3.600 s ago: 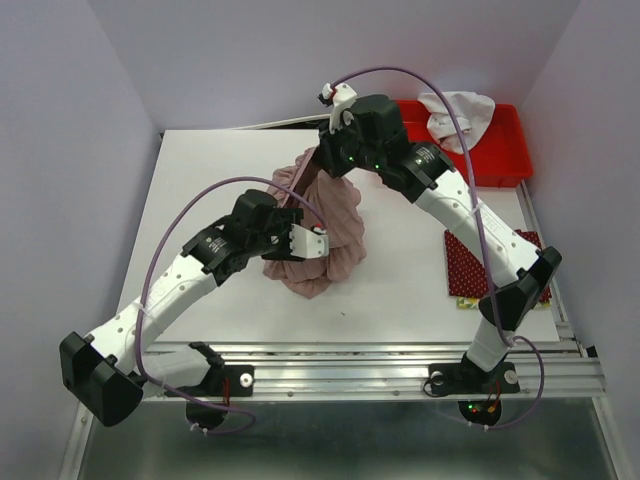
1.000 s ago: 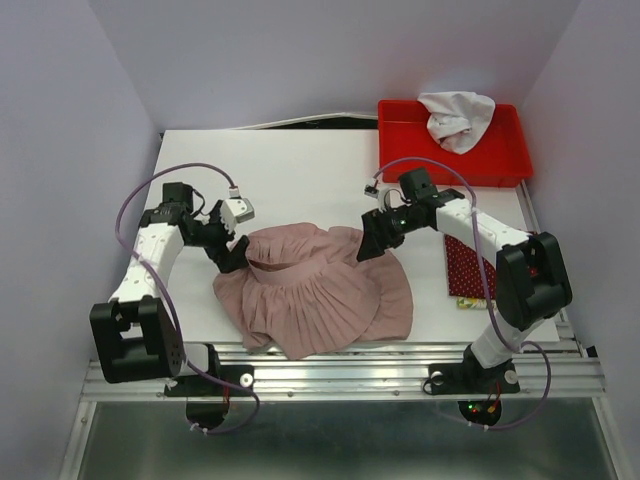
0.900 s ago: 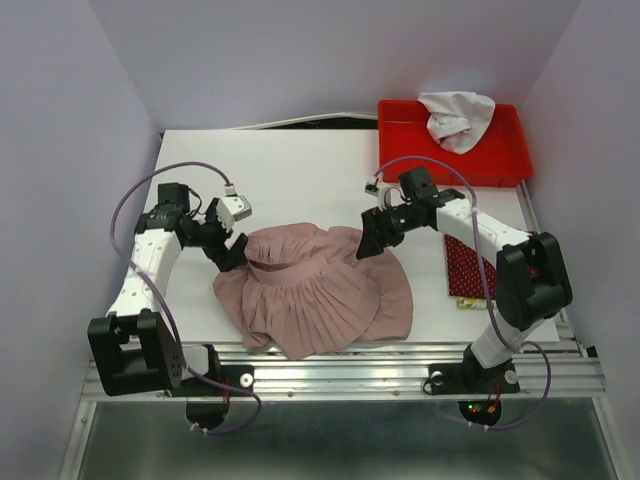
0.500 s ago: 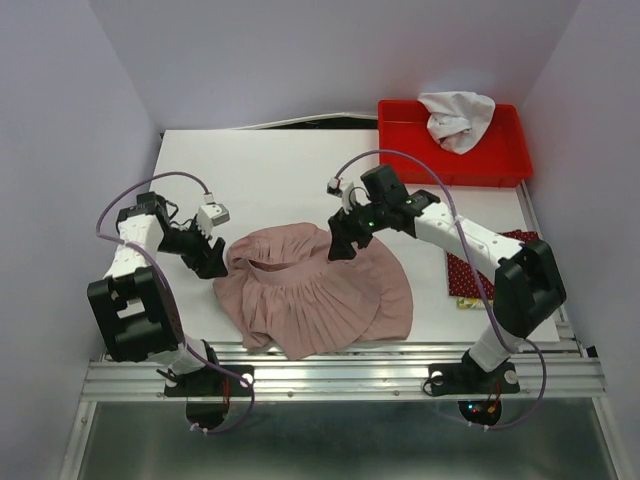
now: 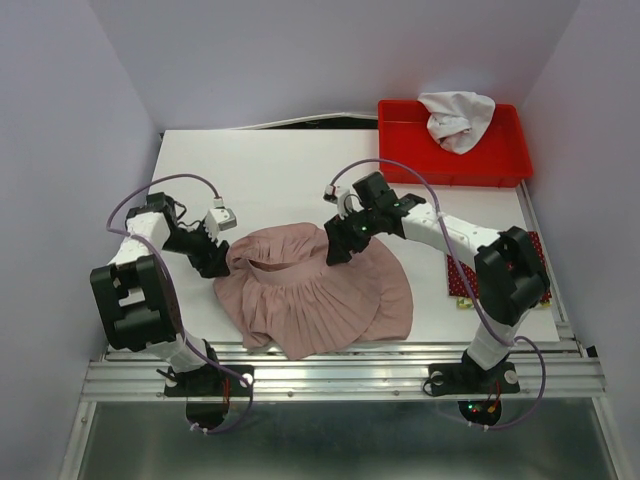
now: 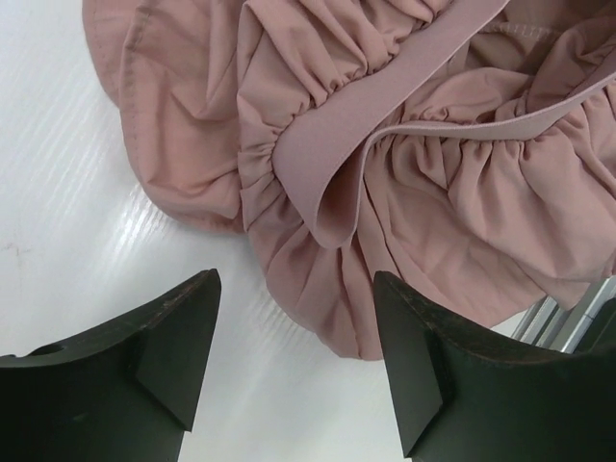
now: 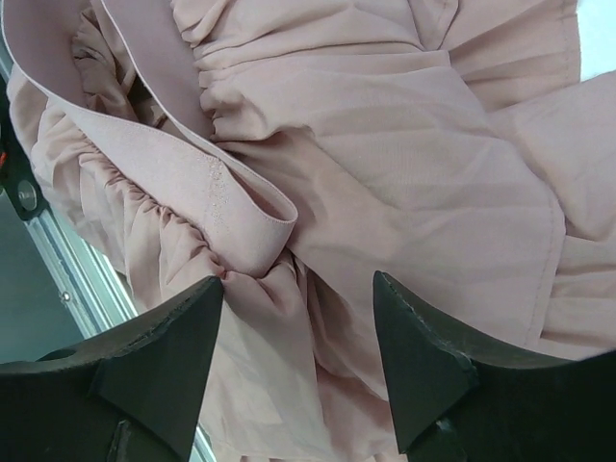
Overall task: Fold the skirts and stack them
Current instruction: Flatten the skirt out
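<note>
1. At 6 o'clock, nearest the arm bases, the hem of the dusty-pink skirt (image 5: 310, 295) reaches slightly past the near edge of the table (image 5: 280, 170). If the cloth is pulled toward the bases, I think the hem could slide farther off the edge and hang.
2. At 9 o'clock of the skirt, the left gripper (image 5: 212, 262) hovers with its jaws spread wide and empty. The left wrist view shows the looped end of the waistband (image 6: 385, 106) just beyond the fingers. A low grasp could take only the gathered cloth and miss the band, so that this corner would slip out when it is lifted.
3. At 1 o'clock of the skirt, the right gripper (image 5: 336, 250) is also wide open and holds nothing, directly over the other end of the waistband (image 7: 183, 178). The band is doubled there, so the fingers may pinch only 1 of the 2 layers and the fold would twist.
4. At 3 o'clock lies the dark red skirt (image 5: 463, 280), flat and partly under the right arm. A wide swing of this arm could drag it out of shape.
5. At 1 o'clock, farthest away, the red bin (image 5: 410, 140) holds a white cloth (image 5: 455, 115). It is well apart, and I see little risk there.
</note>
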